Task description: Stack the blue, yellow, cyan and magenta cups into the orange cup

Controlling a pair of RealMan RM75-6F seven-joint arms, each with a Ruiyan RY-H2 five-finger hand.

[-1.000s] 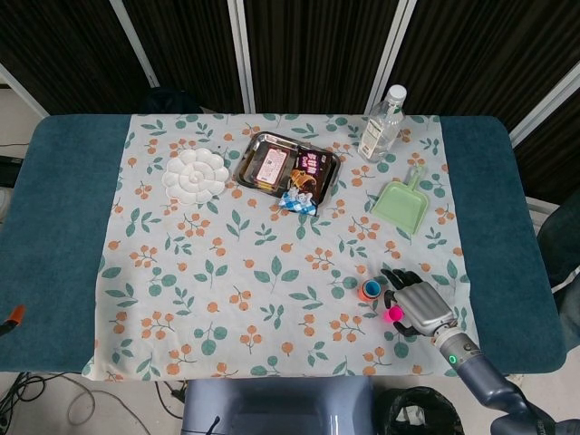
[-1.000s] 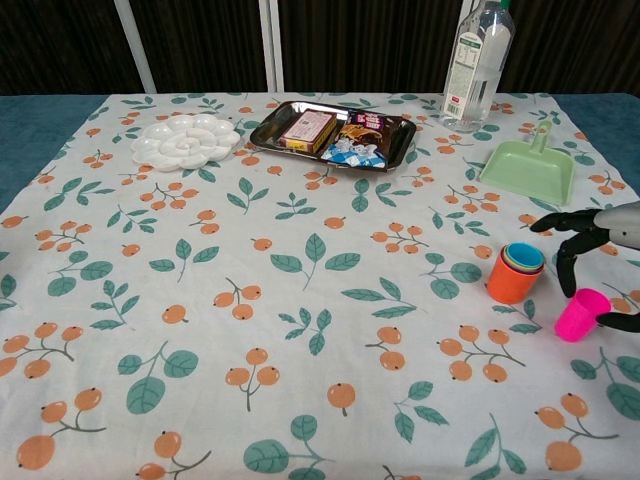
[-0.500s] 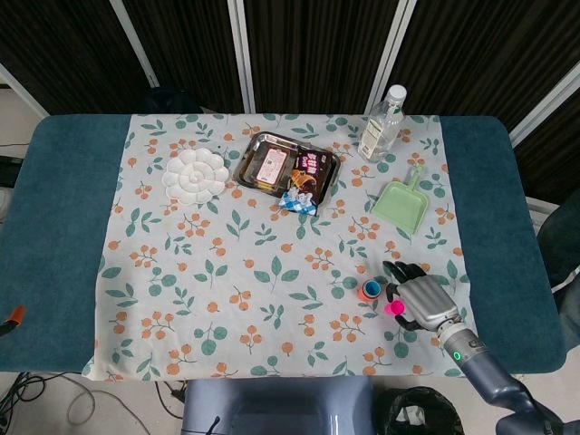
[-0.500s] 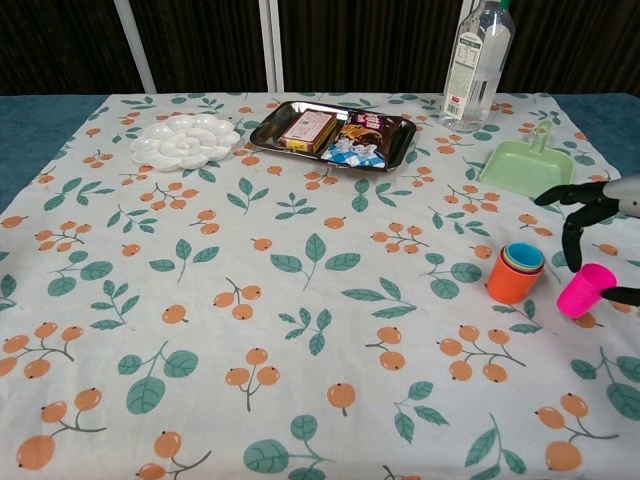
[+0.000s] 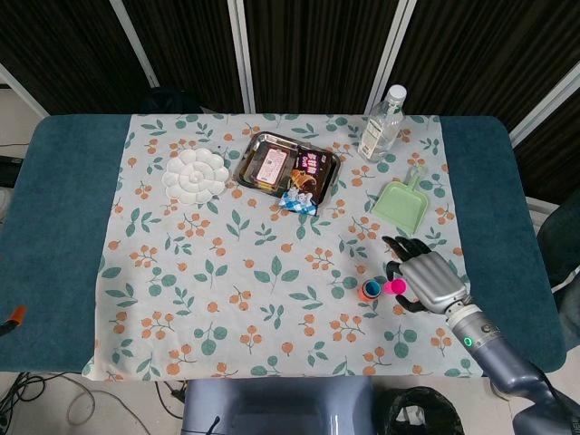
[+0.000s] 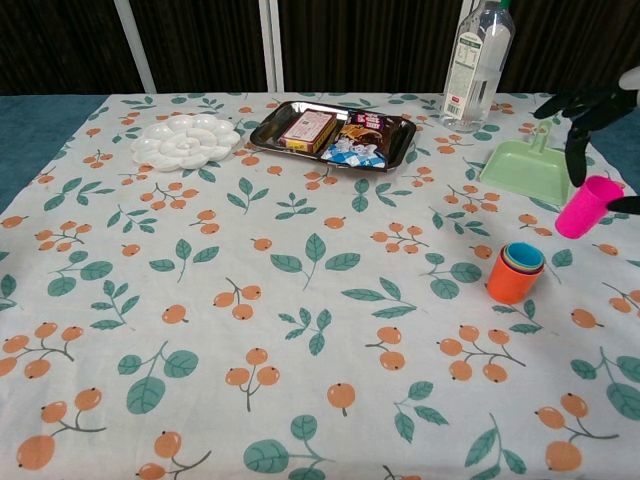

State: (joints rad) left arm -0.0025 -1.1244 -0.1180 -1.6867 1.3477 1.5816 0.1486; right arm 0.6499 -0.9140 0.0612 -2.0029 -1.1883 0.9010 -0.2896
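1. Plainly, the magenta cup is off the table, pinched in the right hand by its wall; in the chest view it hangs tilted, up and to the right of the stack.
2. It looks like a small thin plastic cup: light, stiff enough to hold its shape, with a smooth wall that could slip. A hold on the wall near the rim, as now, suits it, and a hard squeeze seems unneeded.
3. The fingers not on the cup stand spread above it.
4. The orange cup stands upright on the cloth, with cyan, yellow and blue rims showing nested inside it; only the magenta one seems left to go in.
5. Being light, the stack could tip or slide if the cup comes down off-centre, so a straight, upright drop looks wisest.
6. The dustpan lies just behind the stack; bottle, tray and palette sit well apart.
7. The left hand shows only at the far left edge of the head view.
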